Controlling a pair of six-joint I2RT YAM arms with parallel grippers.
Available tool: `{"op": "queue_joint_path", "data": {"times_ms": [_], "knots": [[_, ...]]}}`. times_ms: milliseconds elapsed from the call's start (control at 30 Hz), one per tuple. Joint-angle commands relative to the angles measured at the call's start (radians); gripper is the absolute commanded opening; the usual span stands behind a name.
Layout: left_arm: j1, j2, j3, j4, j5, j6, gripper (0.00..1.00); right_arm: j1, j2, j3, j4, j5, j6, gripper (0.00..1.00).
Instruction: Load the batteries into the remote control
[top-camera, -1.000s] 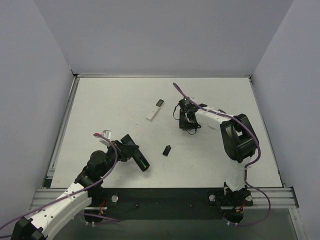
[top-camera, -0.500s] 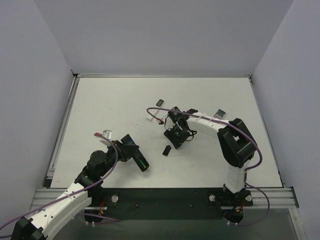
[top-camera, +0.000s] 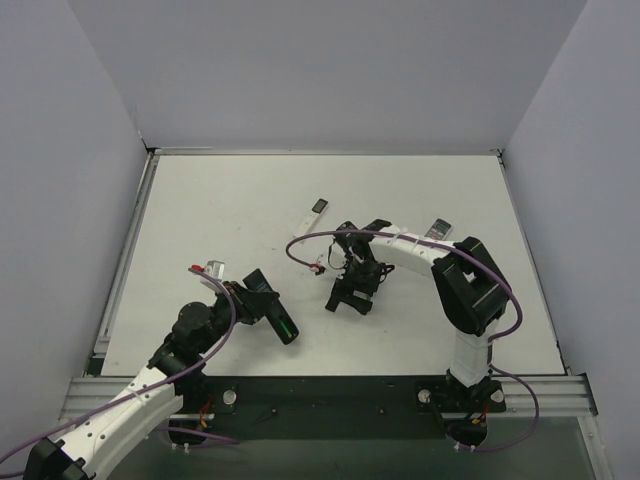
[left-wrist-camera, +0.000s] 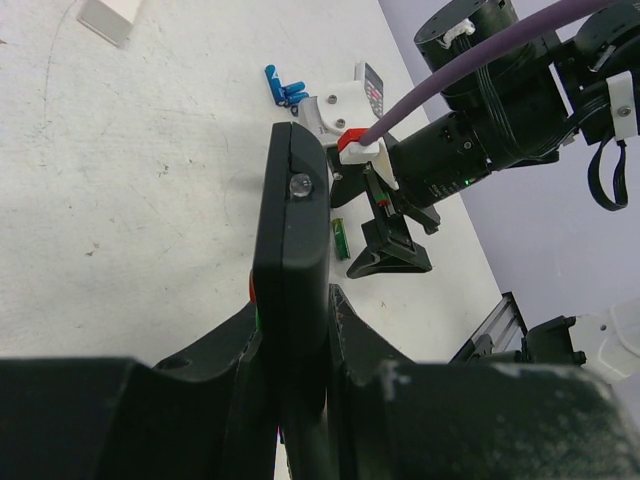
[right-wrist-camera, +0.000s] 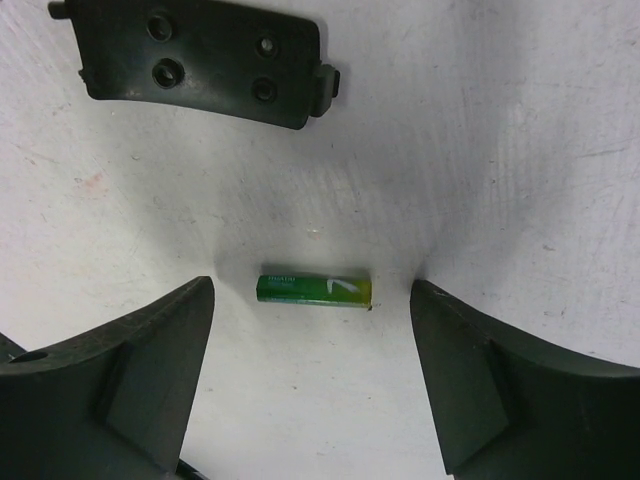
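Observation:
My left gripper (top-camera: 256, 303) is shut on the long black remote control (top-camera: 281, 325) and holds it above the table. In the left wrist view the remote control (left-wrist-camera: 293, 230) stands edge-on between the left gripper's (left-wrist-camera: 295, 322) jaws. One green battery (right-wrist-camera: 315, 289) lies flat on the table between the spread fingers of my right gripper (right-wrist-camera: 312, 335), which is open and apart from it. That battery also shows in the left wrist view (left-wrist-camera: 340, 238), next to the right gripper's fingers (left-wrist-camera: 392, 252). In the top view the right gripper (top-camera: 349, 296) hides the battery.
A black battery cover (right-wrist-camera: 200, 60) lies just beyond the battery. A white stick remote (top-camera: 310, 215) lies at the middle back, and a short white remote (top-camera: 437, 229) lies at the right. Small blue cells (left-wrist-camera: 285, 88) lie near the short white remote (left-wrist-camera: 368, 88).
My right gripper has swung from the back of the table forward and left, and now sits low over the green battery. The left arm and the remote have not moved.

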Motion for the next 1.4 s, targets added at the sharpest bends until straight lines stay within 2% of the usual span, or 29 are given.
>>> {"op": "queue_joint_path", "data": {"times_ms": [0, 167, 200, 300, 333, 400, 433, 567, 733, 900, 1100, 1233, 1367], "knots": [[0.006, -0.004, 0.049, 0.050, 0.021, 0.016, 0.00, 0.009, -0.039, 0.035, -0.054, 0.009, 0.020, 0.75], [0.006, -0.008, 0.049, 0.048, 0.013, 0.002, 0.00, 0.009, -0.188, 0.008, 0.033, 0.052, 0.250, 0.76], [0.006, -0.007, 0.048, 0.048, 0.010, -0.001, 0.00, 0.009, -0.249, -0.006, 0.093, 0.079, 0.375, 0.77], [0.006, -0.005, 0.045, 0.053, 0.005, -0.009, 0.00, 0.015, -0.361, -0.089, 0.164, 0.213, 0.587, 0.79], [0.006, -0.005, 0.043, 0.055, 0.002, -0.010, 0.00, 0.016, -0.388, -0.113, 0.173, 0.251, 0.735, 0.80], [0.006, 0.001, 0.042, 0.064, -0.001, -0.014, 0.00, 0.017, -0.457, -0.201, 0.172, 0.348, 0.872, 0.80], [0.006, 0.004, 0.039, 0.067, -0.002, -0.020, 0.00, 0.016, -0.478, -0.230, 0.173, 0.379, 1.004, 0.78], [0.006, 0.021, 0.032, 0.084, 0.001, -0.030, 0.00, 0.024, -0.550, -0.366, 0.178, 0.420, 1.190, 0.72], [0.006, 0.044, 0.031, 0.107, 0.008, -0.041, 0.00, 0.081, -0.549, -0.411, 0.239, 0.457, 1.285, 0.66], [0.006, 0.038, 0.028, 0.113, 0.014, -0.058, 0.00, 0.104, -0.473, -0.400, 0.271, 0.512, 1.342, 0.58], [0.006, -0.007, 0.009, 0.098, 0.007, -0.075, 0.00, 0.112, -0.423, -0.431, 0.333, 0.523, 1.372, 0.43], [0.006, -0.010, 0.009, 0.091, 0.002, -0.072, 0.00, 0.119, -0.406, -0.425, 0.354, 0.525, 1.379, 0.36], [0.006, -0.001, 0.011, 0.101, 0.007, -0.073, 0.00, 0.122, -0.364, -0.425, 0.360, 0.511, 1.388, 0.34]]}}
